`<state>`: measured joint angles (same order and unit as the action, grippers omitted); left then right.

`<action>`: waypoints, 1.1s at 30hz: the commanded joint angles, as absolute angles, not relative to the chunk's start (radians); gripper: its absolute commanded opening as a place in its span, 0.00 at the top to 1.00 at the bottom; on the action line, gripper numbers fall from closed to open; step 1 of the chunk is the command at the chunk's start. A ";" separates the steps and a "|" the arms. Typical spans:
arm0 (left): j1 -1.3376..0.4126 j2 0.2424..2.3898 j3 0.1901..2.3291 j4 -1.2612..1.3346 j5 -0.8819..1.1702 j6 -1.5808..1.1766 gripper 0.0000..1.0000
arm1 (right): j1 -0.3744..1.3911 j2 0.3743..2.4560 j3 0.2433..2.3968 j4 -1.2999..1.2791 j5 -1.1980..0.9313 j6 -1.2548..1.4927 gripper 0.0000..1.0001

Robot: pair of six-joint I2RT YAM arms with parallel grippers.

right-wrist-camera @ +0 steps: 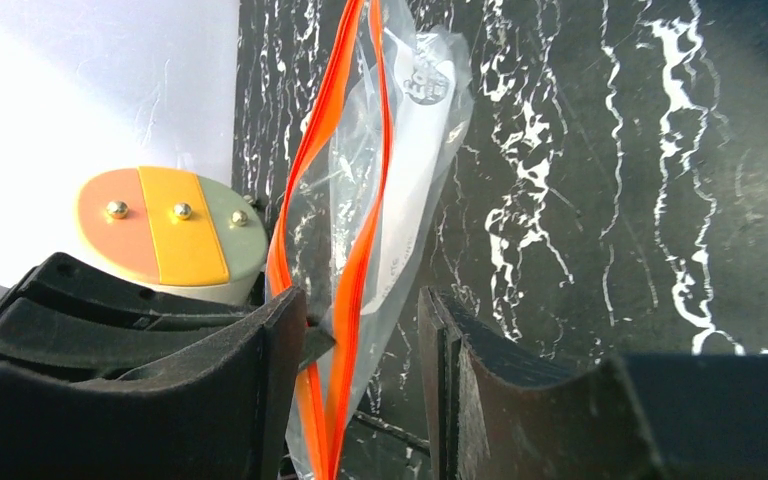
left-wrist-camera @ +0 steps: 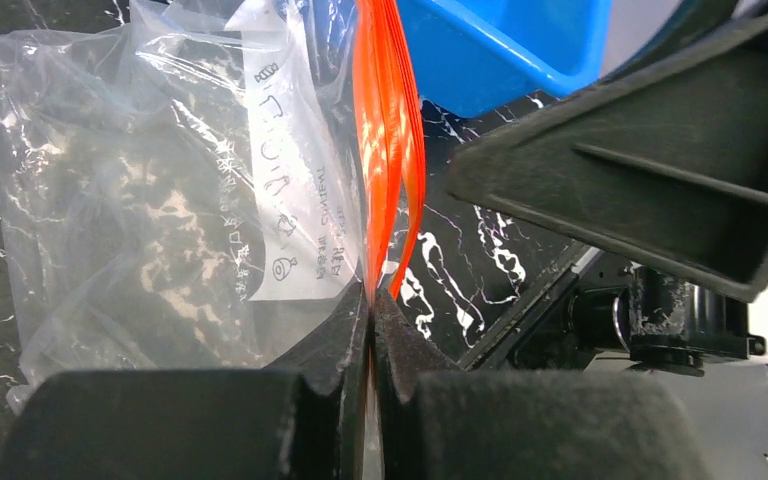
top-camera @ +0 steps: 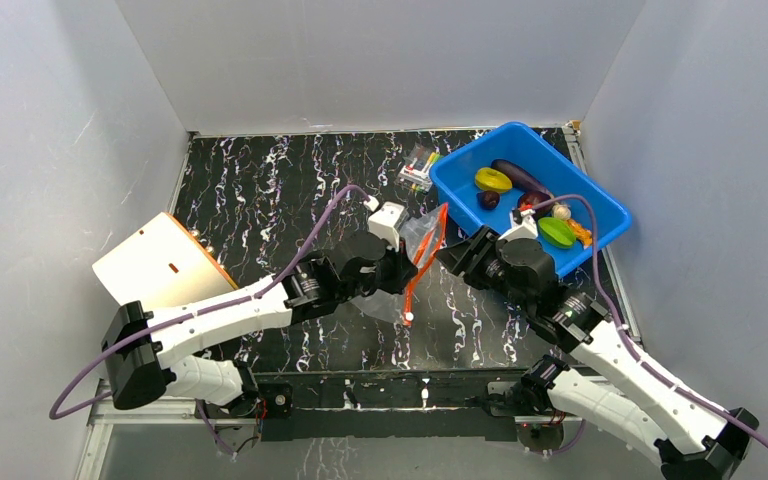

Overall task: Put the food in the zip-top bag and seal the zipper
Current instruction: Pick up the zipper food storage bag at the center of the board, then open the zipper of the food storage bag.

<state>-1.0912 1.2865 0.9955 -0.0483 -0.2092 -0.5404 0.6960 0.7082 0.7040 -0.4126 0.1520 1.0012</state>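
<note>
The clear zip-top bag (top-camera: 407,262) hangs upright at mid-table, its orange zipper (top-camera: 428,250) parted along the mouth. My left gripper (top-camera: 406,270) is shut on the zipper's middle; in the left wrist view the zipper (left-wrist-camera: 388,150) runs up from the pinched jaws (left-wrist-camera: 372,300), with the bag (left-wrist-camera: 140,200) and its white label to the left. My right gripper (top-camera: 450,257) is open, and in its wrist view the zipper (right-wrist-camera: 305,180) and film pass between its jaws (right-wrist-camera: 360,310). The food lies in the blue bin (top-camera: 600,205): yellow ring (top-camera: 493,180), eggplant (top-camera: 522,177), purple ball (top-camera: 489,199), green piece (top-camera: 557,232).
A small clear packet of colourful sticks (top-camera: 418,168) lies just left of the bin. A tan board (top-camera: 155,262) leans at the left side of the table. Grey walls close in the table on three sides. The two grippers sit close together.
</note>
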 commanded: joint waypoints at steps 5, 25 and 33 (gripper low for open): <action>-1.091 1.242 0.953 0.020 -0.131 -0.564 1.00 | 0.699 0.781 0.679 -0.225 0.098 1.077 0.60; -1.059 1.156 0.985 -0.102 -0.214 -0.646 0.98 | 0.699 0.761 0.705 -0.436 0.268 0.960 1.00; -1.055 1.138 1.032 -0.216 -0.287 -0.653 0.95 | 0.699 0.695 0.712 -0.462 0.286 0.961 1.00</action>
<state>-1.0622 1.1694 0.9722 -0.1581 -0.2394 -0.6540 0.6987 0.7177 0.6640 -0.4934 0.2646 0.9733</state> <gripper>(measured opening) 0.036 0.010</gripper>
